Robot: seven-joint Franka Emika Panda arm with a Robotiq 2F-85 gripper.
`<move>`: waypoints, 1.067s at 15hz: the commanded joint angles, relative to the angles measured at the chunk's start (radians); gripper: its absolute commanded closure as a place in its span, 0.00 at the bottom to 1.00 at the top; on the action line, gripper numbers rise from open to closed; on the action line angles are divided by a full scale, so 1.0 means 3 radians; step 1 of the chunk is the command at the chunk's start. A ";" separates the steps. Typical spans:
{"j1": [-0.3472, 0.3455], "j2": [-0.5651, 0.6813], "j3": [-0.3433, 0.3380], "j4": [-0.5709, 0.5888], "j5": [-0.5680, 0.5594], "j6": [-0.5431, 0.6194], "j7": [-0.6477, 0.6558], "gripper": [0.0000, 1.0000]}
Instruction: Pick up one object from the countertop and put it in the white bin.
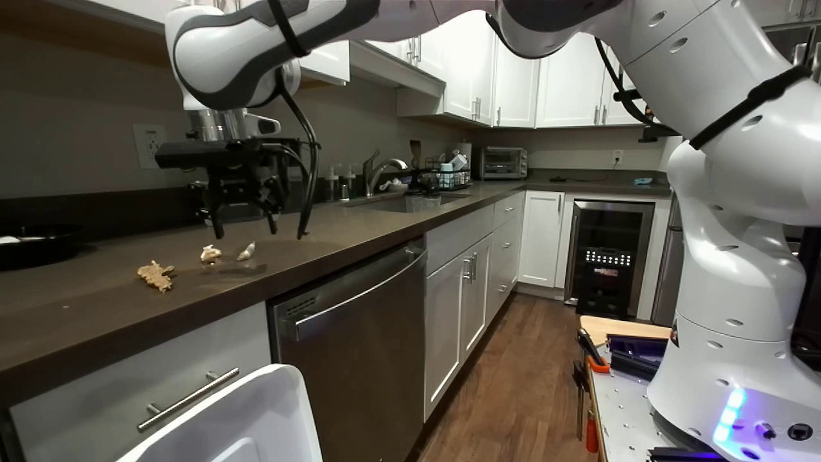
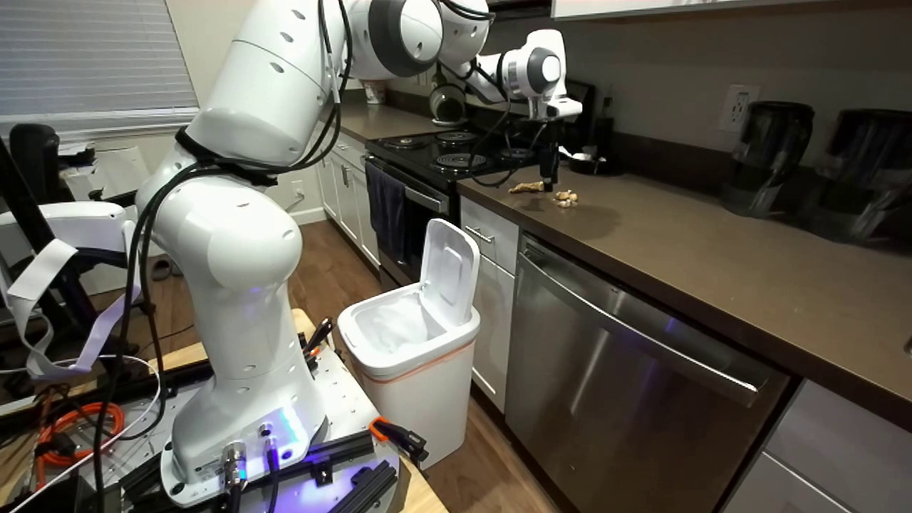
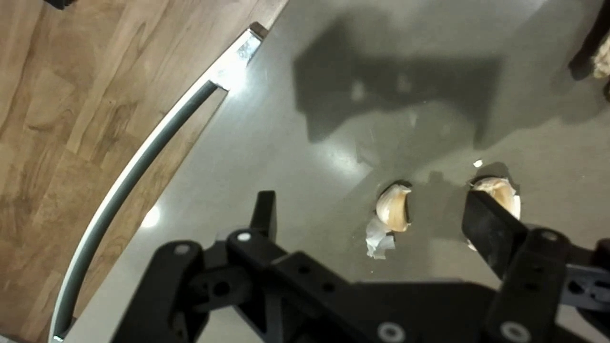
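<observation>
The dark brown countertop [image 2: 662, 235] holds two pale garlic cloves and a tan ginger root [image 1: 156, 276]. One garlic clove [image 3: 393, 208], with a scrap of peel beside it, shows between my fingers in the wrist view. A second garlic clove [image 3: 506, 194] is partly hidden behind the right finger. Both cloves also show in an exterior view [image 1: 246, 251]. My gripper [image 3: 368, 195] is open and empty, pointing down above the cloves; its fingertips are apart from them in an exterior view [image 1: 246, 233]. The white bin [image 2: 427, 356] stands on the floor below the counter with its lid [image 2: 452, 267] up.
The dishwasher handle [image 3: 138, 162] runs below the counter edge. A black pan [image 1: 38, 247] sits near the wall. The stove [image 2: 442, 153] is beside the counter's end. Two dark pitchers [image 2: 766, 157] stand against the wall. The sink faucet [image 1: 385, 168] is farther along.
</observation>
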 commanded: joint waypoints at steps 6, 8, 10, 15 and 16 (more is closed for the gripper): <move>-0.0044 0.0106 -0.0135 -0.0020 -0.0098 0.0387 0.0098 0.00; -0.0055 0.0075 -0.0153 -0.0040 -0.0043 0.0299 0.0146 0.13; -0.0066 0.0090 -0.0151 -0.0029 -0.0009 0.0209 0.0195 0.33; -0.0074 0.0104 -0.0114 -0.0030 0.0033 0.0114 0.0330 0.22; -0.0065 0.0113 -0.0108 -0.0020 0.0012 0.0142 0.0338 0.14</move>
